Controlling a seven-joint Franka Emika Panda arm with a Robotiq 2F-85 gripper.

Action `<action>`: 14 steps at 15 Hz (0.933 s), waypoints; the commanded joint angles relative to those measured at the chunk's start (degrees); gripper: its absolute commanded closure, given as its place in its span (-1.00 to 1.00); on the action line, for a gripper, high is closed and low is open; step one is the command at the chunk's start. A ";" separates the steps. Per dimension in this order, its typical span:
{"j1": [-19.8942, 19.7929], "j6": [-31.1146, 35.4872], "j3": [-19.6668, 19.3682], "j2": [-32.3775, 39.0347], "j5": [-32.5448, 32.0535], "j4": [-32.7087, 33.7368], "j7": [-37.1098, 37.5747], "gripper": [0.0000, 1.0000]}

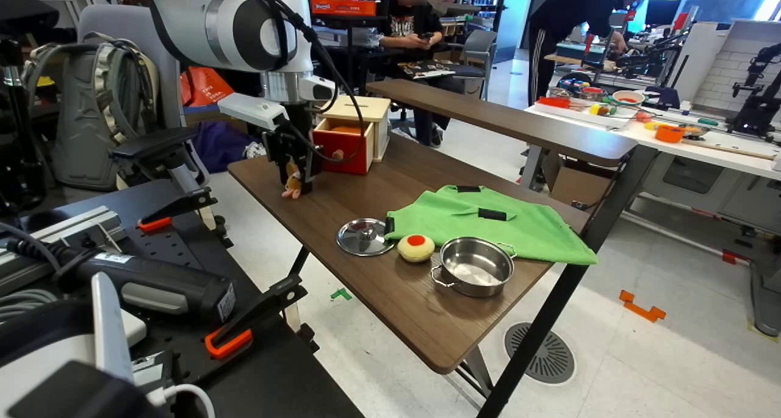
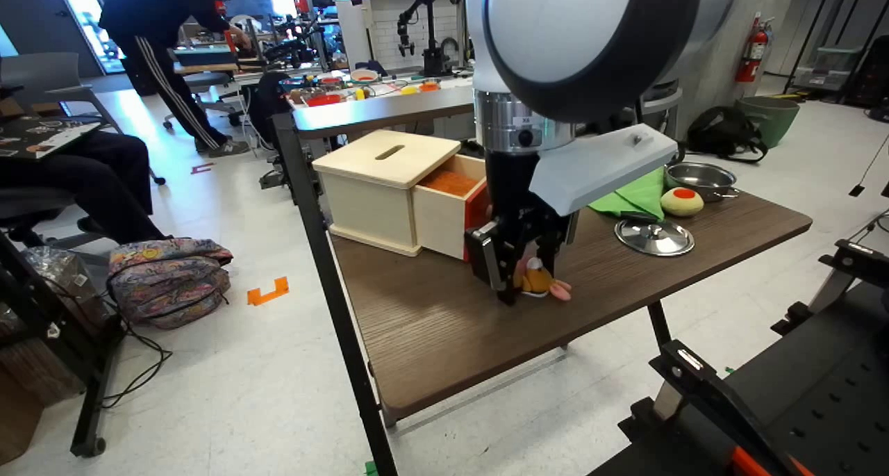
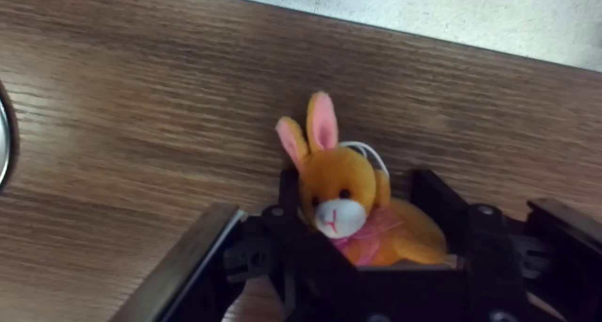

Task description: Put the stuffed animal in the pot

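Note:
The stuffed animal (image 1: pixel 294 185) is a tiny orange-tan plush bunny with pink ears. It lies on the brown table and also shows in an exterior view (image 2: pixel 536 280). In the wrist view the stuffed animal (image 3: pixel 341 176) sits between the black fingers of my gripper (image 3: pixel 356 183). The left finger is against its head; a small gap shows beside the right finger, so the gripper looks open around it. Its lower body is partly hidden. The pot (image 1: pixel 479 288), shallow, silver and two-handled, stands empty near the table's far end from the gripper, also in an exterior view (image 2: pixel 710 192).
A wooden box (image 2: pixel 371 205) with its red-fronted drawer (image 1: pixel 341 152) pulled out stands close to the gripper. A silver lid (image 1: pixel 365 238), a yellow round thing with a red top (image 1: pixel 416 249) and a green cloth (image 1: pixel 488 223) lie near the pot.

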 commanded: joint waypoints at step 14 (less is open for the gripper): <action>-3.37 2.46 1.19 -14.09 6.25 -10.38 -5.63 0.92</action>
